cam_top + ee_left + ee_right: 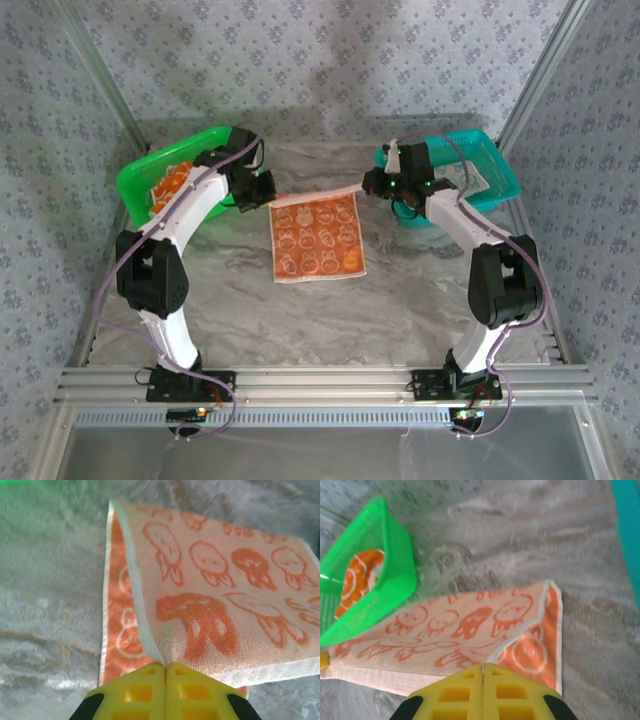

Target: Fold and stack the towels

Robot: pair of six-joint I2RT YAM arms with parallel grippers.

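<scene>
1. Two claws, left gripper (165, 667) and right gripper (483, 666), each clamped on a far corner of one orange towel (316, 238) on the table (230, 300).
2. I count a second towel (172, 185) in the green basket (135, 180), and one teal basket (500, 175).

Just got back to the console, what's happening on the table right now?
Both arms look mid-fold on the orange towel. The left gripper and right gripper each have jaws shut on a far corner, lifted off the table, the near part lying flat. Another orange cloth sits in the green basket.
</scene>
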